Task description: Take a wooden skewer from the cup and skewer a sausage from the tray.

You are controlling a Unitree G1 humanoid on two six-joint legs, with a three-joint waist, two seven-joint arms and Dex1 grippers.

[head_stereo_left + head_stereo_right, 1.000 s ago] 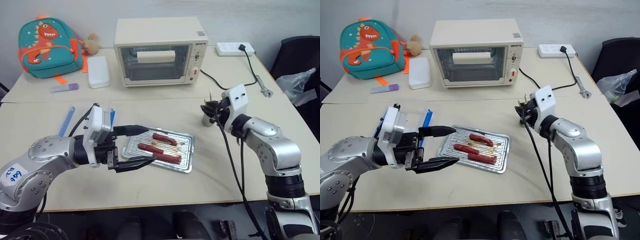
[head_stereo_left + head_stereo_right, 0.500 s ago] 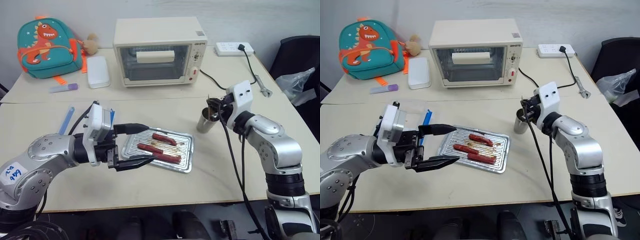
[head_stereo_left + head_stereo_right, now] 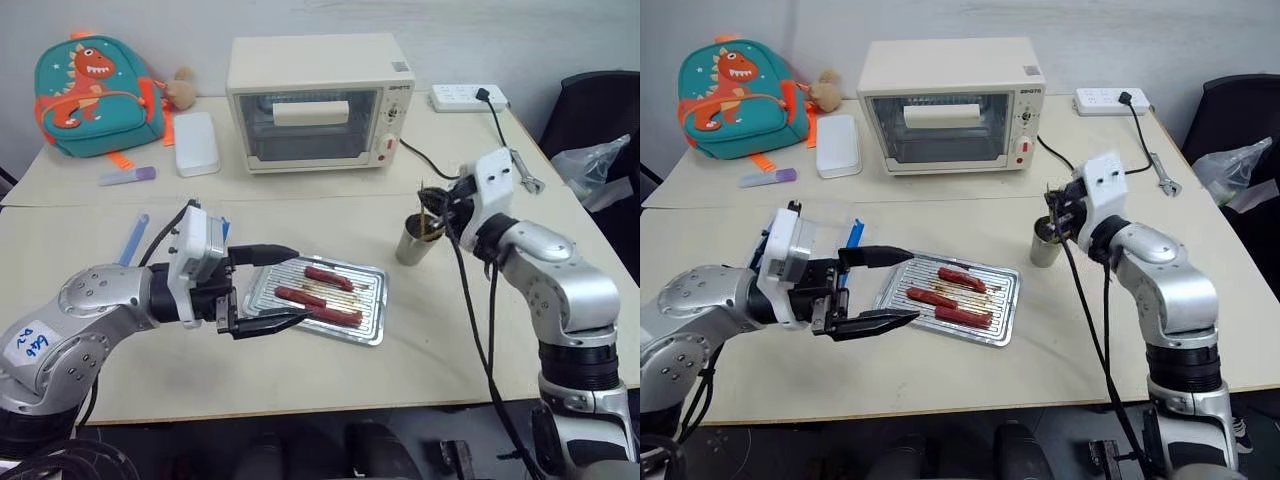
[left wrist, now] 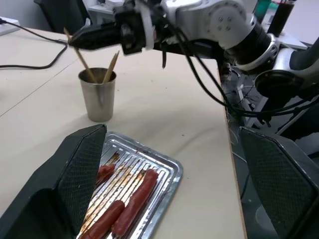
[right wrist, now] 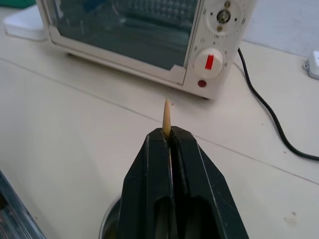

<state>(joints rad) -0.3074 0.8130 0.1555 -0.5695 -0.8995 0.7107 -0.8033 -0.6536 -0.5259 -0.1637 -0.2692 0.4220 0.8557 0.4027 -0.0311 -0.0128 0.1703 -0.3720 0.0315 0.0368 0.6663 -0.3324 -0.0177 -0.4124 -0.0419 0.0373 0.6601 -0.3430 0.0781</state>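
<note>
My right gripper [image 3: 438, 206] is shut on a wooden skewer [image 4: 79, 56] near its upper end; the pointed tip [image 5: 166, 113] pokes out past the fingers. The skewer slants down into the grey metal cup [image 3: 413, 243], where its lower end is still inside, beside another stick [image 4: 111, 63]. The silver tray [image 3: 372, 308] lies left of the cup with three reddish-brown sausages [image 3: 329, 278] on its ribbed bottom. At the tray's left edge my left gripper [image 3: 303, 285] stays level and open, its black fingers [image 4: 82, 169] wide apart with nothing between them.
A cream toaster oven [image 3: 318, 100] stands at the back, with a teal dinosaur backpack [image 3: 95, 95] and a white box [image 3: 197, 143] to its left. A power strip [image 3: 470, 97], its black cable and a wrench [image 3: 527, 172] lie behind the cup. A black chair [image 3: 600, 120] stands beyond the table's right edge.
My right gripper has risen from the cup's mouth, drawing the skewer upward, so the cup now shows below it. The left gripper has stayed in place and open.
</note>
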